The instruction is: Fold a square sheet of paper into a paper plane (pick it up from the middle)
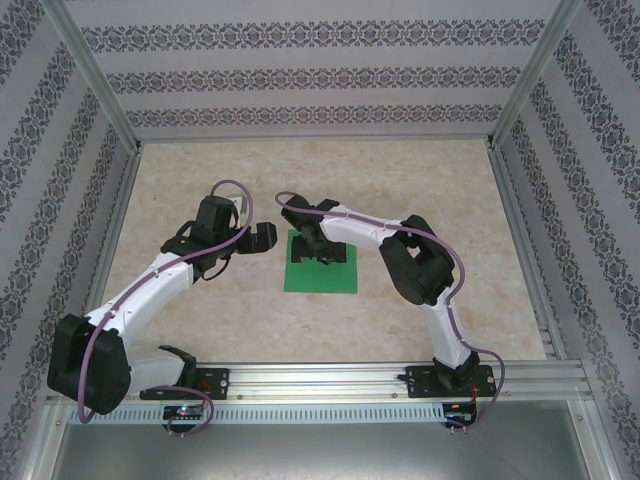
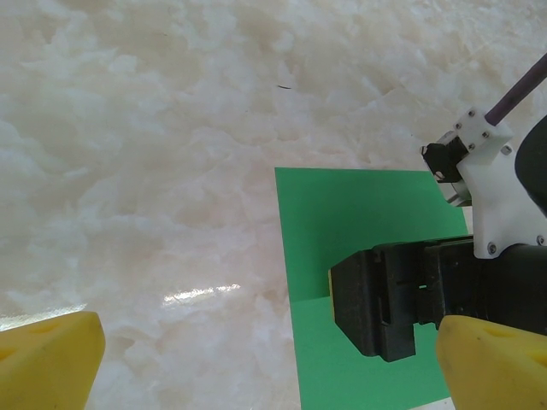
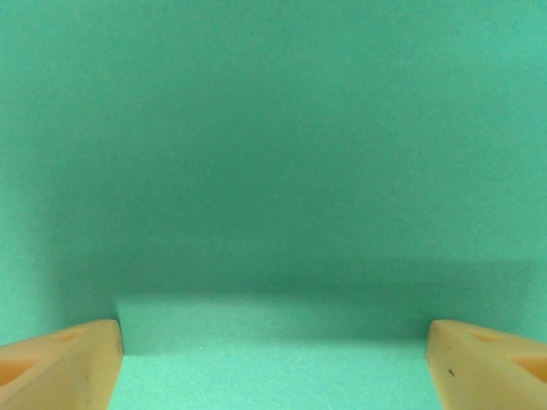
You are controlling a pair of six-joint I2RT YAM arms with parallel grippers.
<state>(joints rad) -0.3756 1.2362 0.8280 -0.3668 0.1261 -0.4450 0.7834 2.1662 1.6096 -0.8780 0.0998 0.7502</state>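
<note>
View from above: the square sheet of paper (image 1: 320, 280) lies flat and unfolded on the marbled table (image 1: 200, 180) at centre frame. The right gripper (image 1: 322, 246) stands over the sheet's middle. The left gripper (image 1: 262, 238) sits just left of the sheet's left edge, off the paper.

Left wrist view: yellow fingertips (image 2: 47, 359) at the lower corners stand wide apart with nothing between them. The sheet occupies the right half of the frame, with the right gripper's dark body on or just above it; contact cannot be told.

Right wrist view: fingertips (image 3: 55, 367) at the lower corners are spread over green paper, and nothing is clamped.

Handling, as a judgement: the sheet is very light, thin and limp. It is likely to slide on the smooth table and to crease wherever it is pinched. A hold at the middle calls for gently gathering a small ridge between closing fingers.
</note>
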